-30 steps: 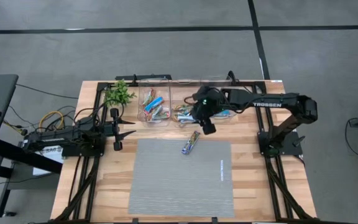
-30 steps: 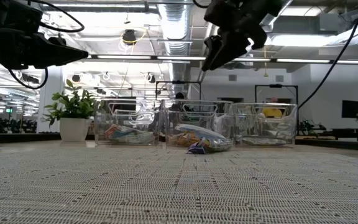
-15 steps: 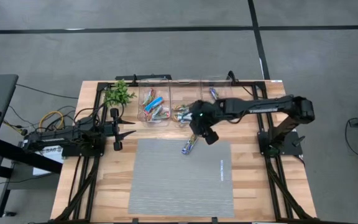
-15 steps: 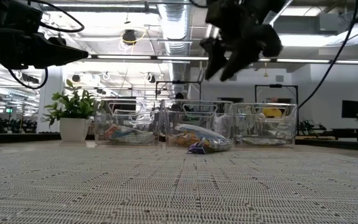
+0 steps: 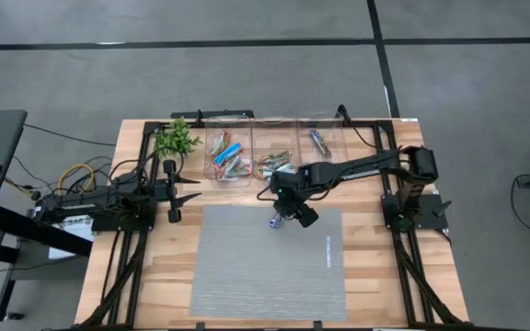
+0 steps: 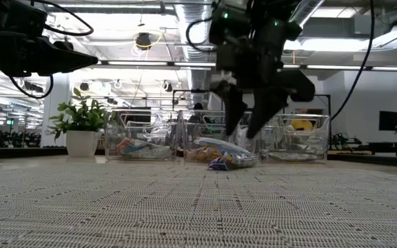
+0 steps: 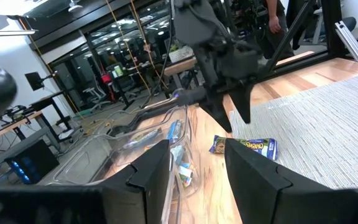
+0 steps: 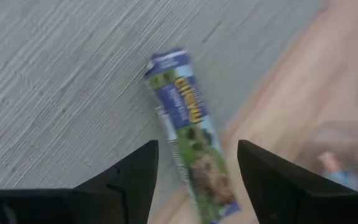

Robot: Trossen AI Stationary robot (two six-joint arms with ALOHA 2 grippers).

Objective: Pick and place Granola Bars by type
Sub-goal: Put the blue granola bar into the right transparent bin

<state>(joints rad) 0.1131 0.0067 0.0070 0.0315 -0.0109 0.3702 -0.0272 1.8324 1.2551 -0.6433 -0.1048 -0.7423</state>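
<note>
A blue and green granola bar point(image 8: 188, 134) lies flat at the far edge of the grey mat point(image 5: 265, 267), partly on the wood; it also shows in the high view point(image 5: 275, 222), the low view point(image 6: 219, 164) and the left wrist view point(image 7: 244, 147). My right gripper point(image 8: 197, 186) is open and hangs just above the bar, a finger on either side, touching nothing; it also shows in the low view point(image 6: 245, 124). My left gripper point(image 5: 194, 188) is open and empty at the table's left. Other bars lie in three clear bins point(image 5: 274, 158).
The three clear bins stand in a row at the table's far edge, just behind the bar. A small green plant point(image 5: 175, 138) stands left of them. A thin white strip point(image 5: 328, 250) lies on the mat's right part. The rest of the mat is bare.
My right gripper has moved from above the bins toward the table's near edge and down, and now hangs close over the bar on the mat. The bar has not moved.
</note>
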